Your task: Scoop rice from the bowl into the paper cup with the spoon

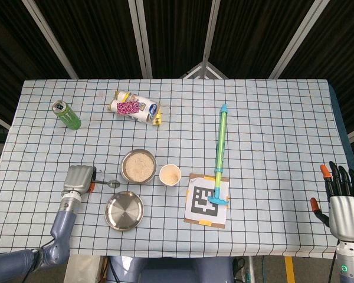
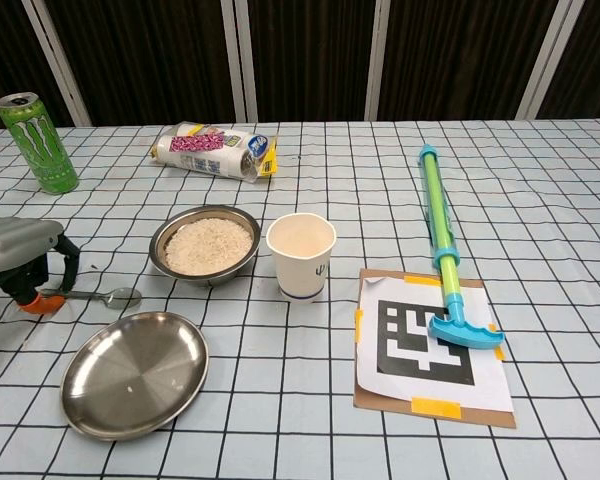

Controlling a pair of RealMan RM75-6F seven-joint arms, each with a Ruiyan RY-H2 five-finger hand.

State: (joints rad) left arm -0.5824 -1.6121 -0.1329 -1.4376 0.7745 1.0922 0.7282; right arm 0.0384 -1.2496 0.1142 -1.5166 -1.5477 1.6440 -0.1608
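Rice fills the metal bowl (image 2: pixel 203 245) in the middle of the checked table (image 2: pixel 560 200). Just to its right stands the paper cup (image 2: pixel 301 255), upright, with a pale inside. The spoon (image 2: pixel 98 296) lies flat on the cloth to the left of the bowl, its scoop end pointing at the bowl.

The left hand (image 2: pixel 18 258) is down over the spoon's handle end. Its dark fingers (image 2: pixel 68 262) curl down around the handle — I cannot tell if they really grip it or only touch it. The right hand (image 1: pixel 342 199) is far off at the near right edge, past the table, with its fingers straight and apart and nothing in it.

An empty metal plate (image 2: pixel 135 372) sits near the front, below the bowl. A green can (image 2: pixel 38 142) stands at the far left. A snack bag (image 2: pixel 213 150) lies on its side at the back. On the right, a long green and blue water squirter (image 2: pixel 440 234) rests with its handle end on a card with a black and white square mark (image 2: pixel 429 345).
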